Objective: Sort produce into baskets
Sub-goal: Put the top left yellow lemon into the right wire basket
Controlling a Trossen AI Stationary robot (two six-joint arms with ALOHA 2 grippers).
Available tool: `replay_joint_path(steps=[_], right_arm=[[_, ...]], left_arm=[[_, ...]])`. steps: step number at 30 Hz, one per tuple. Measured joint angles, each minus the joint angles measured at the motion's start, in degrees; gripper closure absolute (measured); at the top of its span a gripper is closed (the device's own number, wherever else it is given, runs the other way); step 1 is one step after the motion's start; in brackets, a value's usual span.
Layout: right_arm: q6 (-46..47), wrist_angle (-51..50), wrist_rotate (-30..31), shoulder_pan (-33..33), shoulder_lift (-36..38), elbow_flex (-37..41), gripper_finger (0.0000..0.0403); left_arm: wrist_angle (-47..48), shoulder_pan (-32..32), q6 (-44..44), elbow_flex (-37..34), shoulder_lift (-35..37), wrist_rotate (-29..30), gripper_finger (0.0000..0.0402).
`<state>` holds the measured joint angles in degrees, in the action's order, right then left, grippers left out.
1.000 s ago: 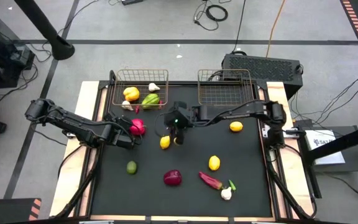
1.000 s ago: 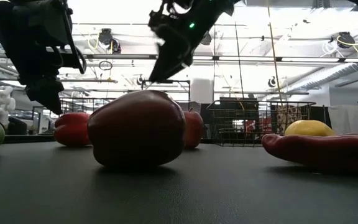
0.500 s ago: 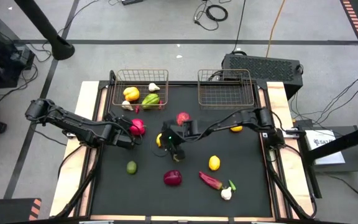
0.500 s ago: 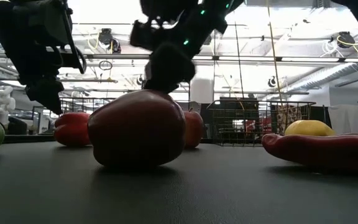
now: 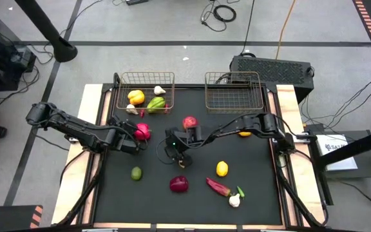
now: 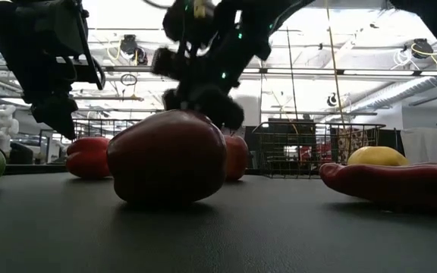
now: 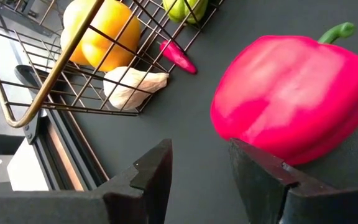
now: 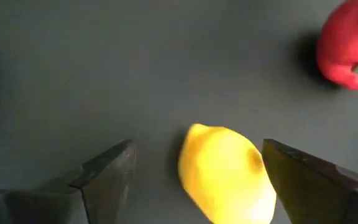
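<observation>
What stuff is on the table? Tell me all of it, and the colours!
baskets: two, bronze wire, back of the table
peppers: three; yellow and green in left basket, pink-red on mat
lemons: three, yellow; one under right arm, two on the right
garlic: three, white; two at left basket, one at front
chillies: two, red; small by left basket, big at front
apple: one, red, middle
lime: one, green, front left
onion: one, purple, front
left gripper: fingers open, beside pink-red pepper
right gripper: fingers open around a lemon
</observation>
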<state>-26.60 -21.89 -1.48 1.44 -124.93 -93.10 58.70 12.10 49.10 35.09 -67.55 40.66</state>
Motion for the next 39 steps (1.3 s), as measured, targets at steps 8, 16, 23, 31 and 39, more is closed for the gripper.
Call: replay_joint_path(steps=[8, 16, 23, 31, 39], right_arm=[[-0.3, -0.5, 0.0, -2.3, -2.6, 0.0, 0.0065], [0.6, -0.4, -0.1, -2.5, -2.6, 0.0, 0.0079], [4.1, 0.2, -0.1, -2.5, -2.6, 0.0, 0.0161], [6.0, -5.5, 0.1, -2.2, 1.5, 0.0, 0.0196], [5.5, -15.5, 1.3, -2.5, 11.8, 0.0, 0.0177]], left_arm=[[-0.3, 0.0, -0.4, 0.0, 0.0, 0.0, 0.0235], [-0.3, 0.0, -0.4, 0.0, 0.0, 0.0, 0.0235], [-0.3, 0.0, -0.3, 0.0, 0.0, 0.0, 0.0235], [-0.3, 0.0, -0.3, 0.0, 0.0, 0.0, 0.0235], [-0.3, 0.0, -0.1, 0.0, 0.0, 0.0, 0.0235]])
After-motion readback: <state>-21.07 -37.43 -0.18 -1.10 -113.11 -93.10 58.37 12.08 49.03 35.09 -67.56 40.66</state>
